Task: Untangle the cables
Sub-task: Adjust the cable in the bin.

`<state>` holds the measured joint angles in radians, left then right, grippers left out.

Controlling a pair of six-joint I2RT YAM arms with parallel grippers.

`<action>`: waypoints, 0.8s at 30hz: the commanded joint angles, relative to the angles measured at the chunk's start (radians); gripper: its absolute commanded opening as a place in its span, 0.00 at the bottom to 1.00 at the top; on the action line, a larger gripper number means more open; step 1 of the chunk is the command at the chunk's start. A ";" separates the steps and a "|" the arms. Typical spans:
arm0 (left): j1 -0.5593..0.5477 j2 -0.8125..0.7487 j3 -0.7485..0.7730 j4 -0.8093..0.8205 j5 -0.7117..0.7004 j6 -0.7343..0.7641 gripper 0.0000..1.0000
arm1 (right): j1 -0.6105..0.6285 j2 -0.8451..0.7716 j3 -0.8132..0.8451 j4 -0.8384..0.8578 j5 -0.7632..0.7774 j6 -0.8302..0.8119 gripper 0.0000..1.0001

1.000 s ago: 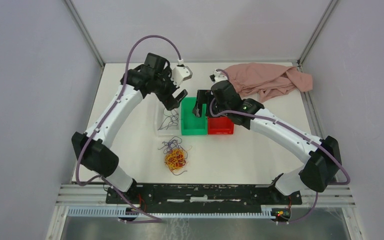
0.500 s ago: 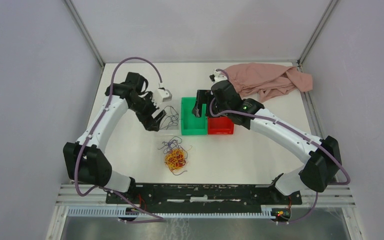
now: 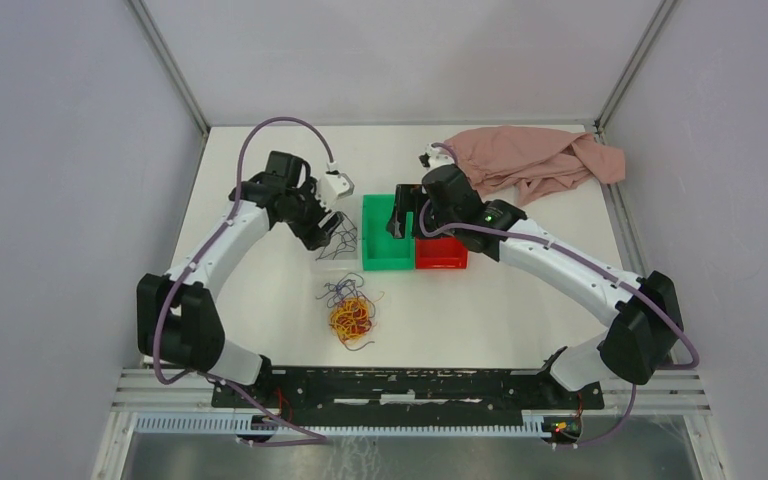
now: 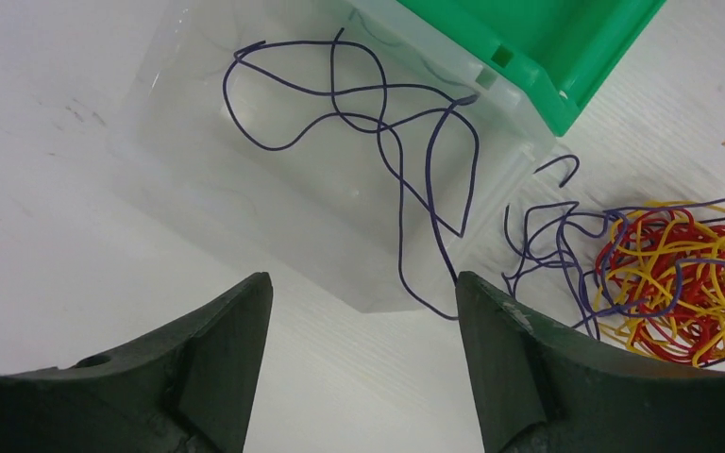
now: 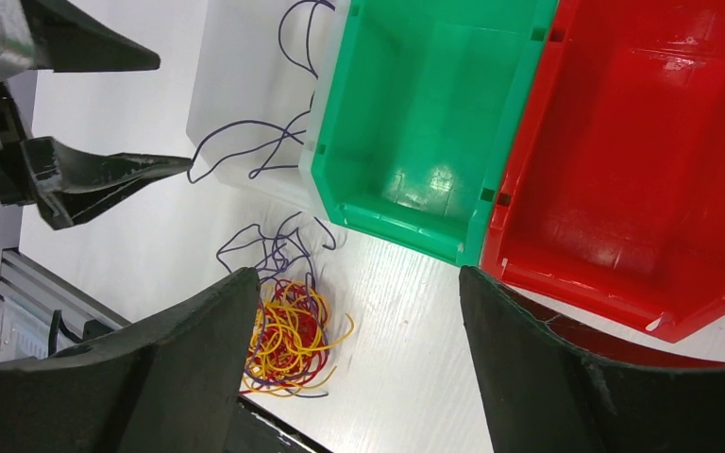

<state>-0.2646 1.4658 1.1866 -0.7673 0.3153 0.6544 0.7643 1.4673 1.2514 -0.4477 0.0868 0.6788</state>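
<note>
Left hand (image 4: pixel 361 294): we see its two fingers standing apart with nothing between them, hovering low over the bench (image 4: pixel 57 236).
Clear tray (image 4: pixel 198 179): just ahead of the left hand and below it. One loose purple strand (image 4: pixel 378 123) lies looped inside, reaching the tray's near corner; we cannot tell whether it hangs out.
Tangle (image 4: pixel 680 283): on the bench outside the tray, just off the finger at the right of the left wrist view. Red, yellow and purple strands are knotted together, with purple loops straying from its edge.
Green bin (image 4: pixel 566 47): beyond the tray and touching it; what we see of it is empty.
Right hand (image 5: pixel 357 278): fingers apart and empty, held above the seam between the green bin and the red bin (image 5: pixel 642 142).
Cloth (image 3: pixel 530 160): pink and crumpled, just behind and to the right of the right hand at the back of the bench.
Step in hand: we judge one purple strand is sorted and the rest is yet to be freed.
Next move: we would swing the left hand over the tangle, pinch a single stray purple loop and draw it out slowly. The right hand may need to pin the bundle.
</note>
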 commanded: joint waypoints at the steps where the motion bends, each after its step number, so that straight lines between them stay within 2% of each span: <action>1: -0.025 0.033 0.013 0.109 0.016 -0.052 0.75 | -0.008 -0.010 -0.005 0.055 0.001 -0.004 0.83; 6: -0.071 0.048 0.008 0.116 0.019 -0.020 0.60 | -0.017 -0.001 -0.012 0.063 -0.006 -0.002 0.80; 12: -0.085 0.100 0.029 0.177 -0.048 -0.034 0.45 | -0.028 0.001 -0.015 0.072 -0.016 0.001 0.76; 17: -0.088 0.164 0.068 0.199 -0.083 -0.027 0.24 | -0.036 0.000 -0.027 0.076 -0.014 0.002 0.73; 24: -0.089 0.217 0.104 0.241 -0.113 -0.008 0.15 | -0.040 0.009 -0.030 0.086 -0.032 0.017 0.69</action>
<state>-0.3511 1.6680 1.2308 -0.5919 0.2222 0.6460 0.7300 1.4700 1.2236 -0.4103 0.0746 0.6834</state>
